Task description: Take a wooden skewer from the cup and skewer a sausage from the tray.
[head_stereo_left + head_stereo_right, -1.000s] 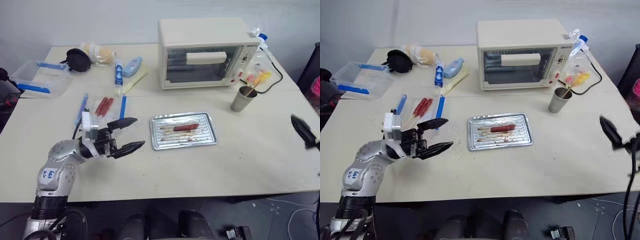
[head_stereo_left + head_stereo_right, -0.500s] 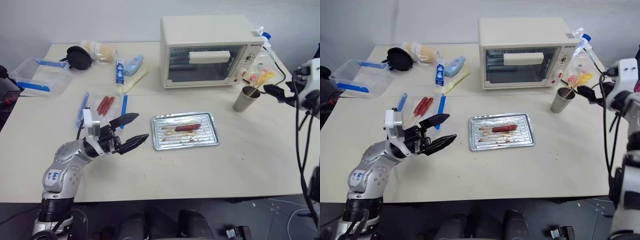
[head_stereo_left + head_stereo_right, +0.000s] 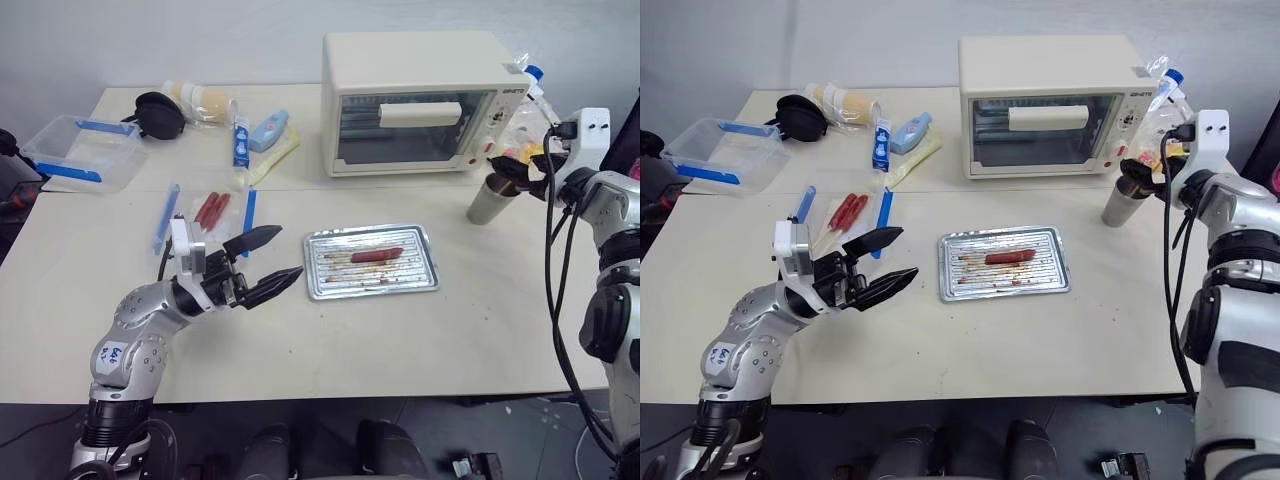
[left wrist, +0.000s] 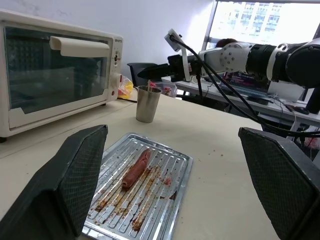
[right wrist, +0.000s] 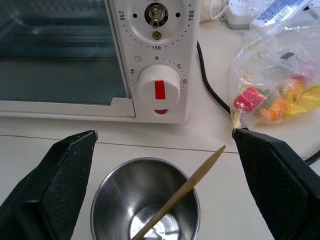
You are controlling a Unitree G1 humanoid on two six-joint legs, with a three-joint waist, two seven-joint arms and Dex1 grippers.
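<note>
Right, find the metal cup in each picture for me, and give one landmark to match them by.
Left eye view: cup at far right, below the oven's right corner.
Right eye view: cup at right, by the right gripper.
Left wrist view: cup upper centre, beyond the tray.
Right wrist view: cup bottom centre, skewer inside.
Shared landmark: the oven, just behind the cup.

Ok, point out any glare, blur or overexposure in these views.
Left wrist view: the window behind is blown out to white, and the near fingers are soft. Right wrist view: the cup rim, skewer and oven dial look sharp; the plastic bag shows glare. Head views: even light, soft shadows beside the tray.
</note>
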